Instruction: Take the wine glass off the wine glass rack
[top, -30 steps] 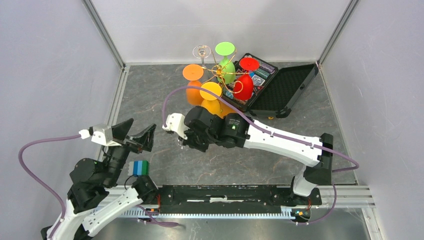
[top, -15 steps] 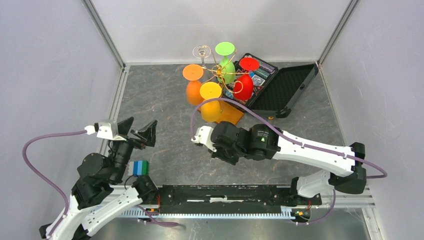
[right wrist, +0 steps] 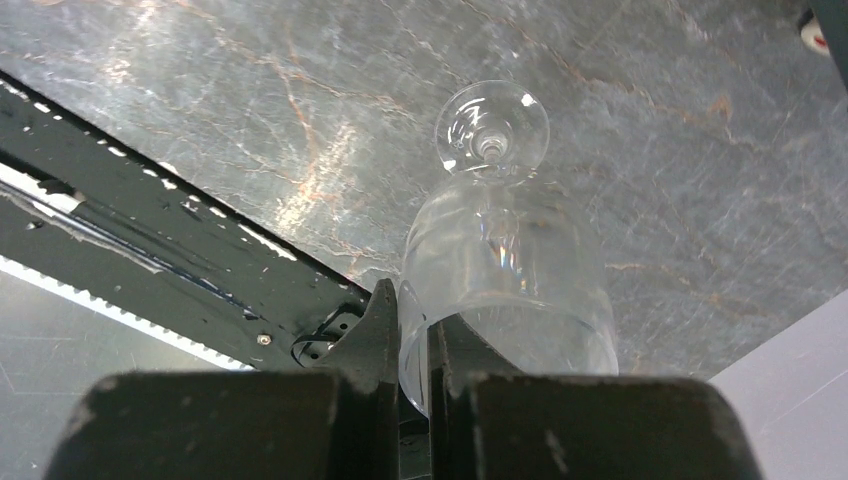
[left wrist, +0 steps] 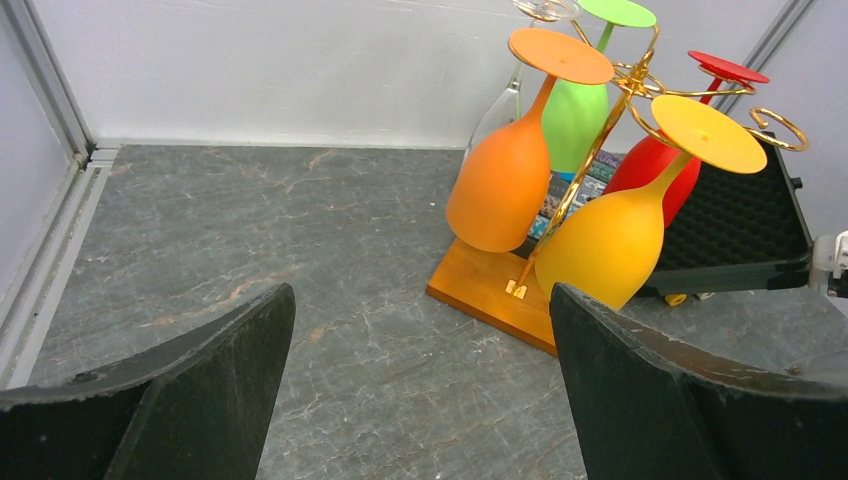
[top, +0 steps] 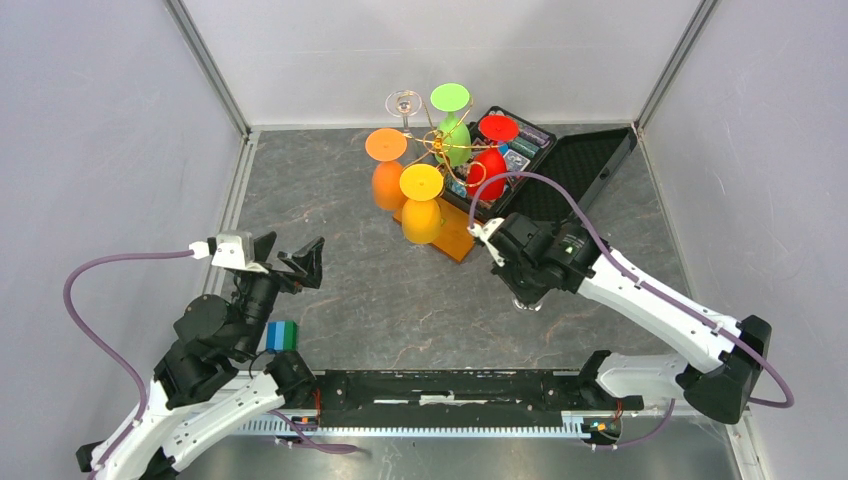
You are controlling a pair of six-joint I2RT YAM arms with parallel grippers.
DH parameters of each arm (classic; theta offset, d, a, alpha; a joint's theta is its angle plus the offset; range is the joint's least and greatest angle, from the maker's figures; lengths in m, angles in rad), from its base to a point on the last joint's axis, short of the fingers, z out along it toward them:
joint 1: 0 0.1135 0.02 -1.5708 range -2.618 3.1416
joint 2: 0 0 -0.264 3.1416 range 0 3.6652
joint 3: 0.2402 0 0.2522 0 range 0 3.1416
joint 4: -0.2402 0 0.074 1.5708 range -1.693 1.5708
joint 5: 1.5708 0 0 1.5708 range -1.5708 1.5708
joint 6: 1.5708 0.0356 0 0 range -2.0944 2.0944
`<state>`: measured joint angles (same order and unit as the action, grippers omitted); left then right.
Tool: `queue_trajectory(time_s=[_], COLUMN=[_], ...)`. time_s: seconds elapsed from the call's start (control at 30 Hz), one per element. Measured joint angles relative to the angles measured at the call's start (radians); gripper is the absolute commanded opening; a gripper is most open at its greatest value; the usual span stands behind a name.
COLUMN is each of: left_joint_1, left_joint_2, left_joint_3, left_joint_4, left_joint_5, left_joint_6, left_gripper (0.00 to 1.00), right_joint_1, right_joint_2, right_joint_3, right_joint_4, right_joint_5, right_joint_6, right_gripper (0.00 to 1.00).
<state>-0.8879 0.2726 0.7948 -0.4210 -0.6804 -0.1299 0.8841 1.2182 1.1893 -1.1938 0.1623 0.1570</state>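
- The left gripper (top: 287,262) hovered over the tabletop (top: 330,200) at about 8 o'clock in the top view. Its fingers (left wrist: 200,400) were spread wide with nothing between them.
- Only the left wrist view showed the wine glass rack (left wrist: 590,150) from the side. Its gold post rose from the orange-brown base (left wrist: 478,288). An orange glass (left wrist: 500,185) and a yellow glass (left wrist: 608,250) hung bowl-down in front. A green glass (left wrist: 572,115) and a red glass (left wrist: 635,165) hung behind them, with a clear glass (left wrist: 495,110) on the far side.
- From above, the rack stood at 12 o'clock on the tabletop, and mostly the round feet of those glasses showed. The open black case (top: 575,175) lay at the rack's 3 o'clock. Whether it touched the base could not be told.
- The right gripper (right wrist: 415,305) was at roughly 5 o'clock from the rack and apart from it. The top view hid its fingers under the wrist and showed only a faint glint of glass below.
- The right wrist view showed what the top view hid: the fingers pinched the bowl wall of the wine glass (right wrist: 510,270). The glass was clear and off the rack, with its foot pointing down at the tabletop. Whether the foot rested on the tabletop could not be told.
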Motion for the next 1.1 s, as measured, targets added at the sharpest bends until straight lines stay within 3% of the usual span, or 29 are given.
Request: queue_trajectory(time_s=[0.23, 0.43, 0.83, 1.1], left_joint_1=[0.0, 0.0, 0.0, 0.0], left_joint_2=[-0.011, -0.012, -0.012, -0.014], left_joint_3=[-0.016, -0.016, -0.016, -0.016], left_joint_4=[0.001, 0.003, 0.004, 0.013], left_joint_5=[-0.021, -0.024, -0.024, -0.025], left_joint_6=[0.0, 0.0, 0.0, 0.0], left_gripper=[1.0, 1.0, 1.0, 1.0], right_joint_1=[-0.103, -0.167, -0.236, -0.245], right_joint_2=[-0.04, -0.077, -0.111, -0.115], right_joint_3=[-0.046, -0.094, -0.112, -0.003], right_joint_4=[0.0, 0.003, 0.011, -0.004], right_joint_5=[-0.004, -0.008, -0.018, 0.01], right_joint_6=[0.004, 0.003, -0.005, 0.007], right_gripper=[0.01, 0.08, 0.47, 0.62])
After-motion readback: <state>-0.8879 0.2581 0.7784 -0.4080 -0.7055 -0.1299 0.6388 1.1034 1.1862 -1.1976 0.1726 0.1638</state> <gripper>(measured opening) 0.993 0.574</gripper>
